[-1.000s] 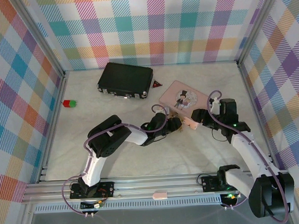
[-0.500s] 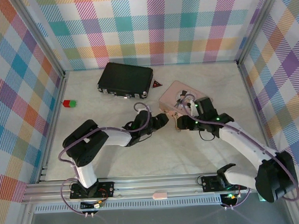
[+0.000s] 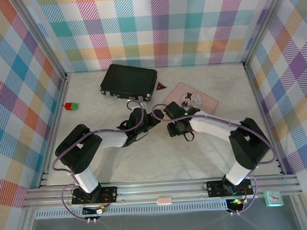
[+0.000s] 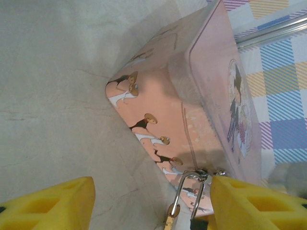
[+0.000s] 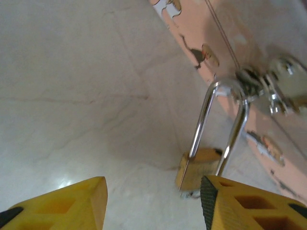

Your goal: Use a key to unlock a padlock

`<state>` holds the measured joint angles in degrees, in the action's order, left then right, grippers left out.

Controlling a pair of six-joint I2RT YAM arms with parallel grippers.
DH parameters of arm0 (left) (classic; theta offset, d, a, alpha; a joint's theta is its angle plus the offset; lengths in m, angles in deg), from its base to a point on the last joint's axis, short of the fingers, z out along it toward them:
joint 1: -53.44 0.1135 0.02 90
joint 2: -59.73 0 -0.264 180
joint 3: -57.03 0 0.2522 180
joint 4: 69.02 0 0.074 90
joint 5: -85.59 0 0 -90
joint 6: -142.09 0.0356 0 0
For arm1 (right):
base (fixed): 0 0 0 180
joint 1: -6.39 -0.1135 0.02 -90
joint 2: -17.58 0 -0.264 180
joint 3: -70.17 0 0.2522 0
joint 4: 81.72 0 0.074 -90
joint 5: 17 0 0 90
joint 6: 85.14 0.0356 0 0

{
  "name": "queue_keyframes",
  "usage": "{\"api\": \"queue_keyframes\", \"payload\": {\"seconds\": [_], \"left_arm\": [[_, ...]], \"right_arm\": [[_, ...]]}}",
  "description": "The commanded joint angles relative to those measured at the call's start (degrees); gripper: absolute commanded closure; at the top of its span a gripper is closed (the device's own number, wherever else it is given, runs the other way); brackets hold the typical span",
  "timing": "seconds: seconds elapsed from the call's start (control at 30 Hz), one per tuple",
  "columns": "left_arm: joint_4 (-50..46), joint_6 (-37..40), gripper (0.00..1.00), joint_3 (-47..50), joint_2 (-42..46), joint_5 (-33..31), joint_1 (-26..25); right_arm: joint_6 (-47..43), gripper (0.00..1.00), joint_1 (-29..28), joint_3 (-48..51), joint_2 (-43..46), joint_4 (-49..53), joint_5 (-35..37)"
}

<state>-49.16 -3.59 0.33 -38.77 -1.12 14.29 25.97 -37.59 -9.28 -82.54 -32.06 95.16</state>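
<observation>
- Top external view: the white marbled table, ringed by pastel plaid walls, with the white left arm and white right arm both reaching to the pink box's near-left corner. The unlocking looks already done.
- The flat black rectangular case lies shut near the back wall, well apart from the work; whatever it holds is hidden.
- The pink illustrated tin box lies flat with its lid down, contents unseen. Its silvery clasp carries the padlock.
- The left gripper, yellow fingers spread wide and holding nothing, looks along the box's side. The padlock is just ahead, nearer the right-hand finger in the left wrist view.
- The right gripper likewise has its yellow fingers apart and empty, low over the table, with the padlock just beyond them.
- The small brass-gold padlock hangs from the clasp by its thin silvery shackle, its body down at the table beside the box's wall. Only one shackle leg appears seated in the body, so it reads as unlocked.
- The tiny grey-silver metal key is not clearly made out — a pale glint under the padlock's body in the right wrist view may be it, but it is too small to tell. Neither gripper holds it. With the shackle already freed, only taking the padlock off the clasp may remain.
</observation>
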Motion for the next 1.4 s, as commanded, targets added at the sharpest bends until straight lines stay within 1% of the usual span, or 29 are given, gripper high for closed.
{"api": "queue_keyframes", "payload": {"seconds": [0.0, 0.07, 0.17, 0.27, 0.37, 0.43, 0.6, 0.73, 0.8, 0.87, 1.17, 1.37], "left_arm": [[3.4, -0.7, 0.36, 2.5, 1.3, 1.2, 1.3], [5.2, -1.8, 0.36, 3.9, 1.2, 1.9, 2.0], [6.6, -2.5, 0.36, 4.9, 1.1, 2.8, 2.9], [6.8, -2.5, 0.36, 5.2, 1.3, 3.3, 3.4], [6.7, -2.5, 0.36, 5.2, 1.6, 3.7, 3.8], [6.6, -2.6, 0.36, 4.9, 1.8, 4.0, 4.0], [6.4, -2.5, 0.36, 4.4, 1.4, 4.4, 4.4], [7.8, -3.2, 0.37, 4.1, 0.5, 5.0, 4.4], [8.2, -3.7, 0.37, 4.1, 0.2, 5.3, 4.4], [8.3, -3.8, 0.37, 4.2, 0.2, 5.4, 4.4], [7.7, -3.9, 0.37, 3.6, 0.6, 5.6, 4.5], [7.7, -4.1, 0.36, 3.5, 0.5, 5.9, 4.5]], "right_arm": [[-1.1, 0.49, -1.8, -3.1, -4.3, 6.1, 11.9], [-1.0, 0.51, -2.5, -4.2, -6.4, 7.1, 15.0], [-1.0, 0.52, -3.0, -5.3, -8.9, 8.2, 17.7], [-1.5, 0.52, -3.4, -6.0, -11.0, 8.5, 18.1], [-1.4, 0.59, -3.7, -6.2, -12.0, 9.0, 18.1], [-1.0, 0.61, -4.1, -6.1, -11.8, 10.1, 19.2], [-1.2, 0.59, -5.1, -4.6, -8.3, 11.0, 20.9], [-1.8, 0.55, -5.1, -3.3, -5.2, 9.8, 18.9], [-1.9, 0.55, -5.1, -2.3, -3.6, 8.3, 15.9], [-2.2, 0.54, -5.1, -1.1, -3.0, 6.7, 15.6], [-2.5, 0.56, -3.8, 0.1, -6.6, 5.1, 16.1], [-2.5, 0.55, -2.2, 0.4, -7.9, 3.8, 17.4]]}}
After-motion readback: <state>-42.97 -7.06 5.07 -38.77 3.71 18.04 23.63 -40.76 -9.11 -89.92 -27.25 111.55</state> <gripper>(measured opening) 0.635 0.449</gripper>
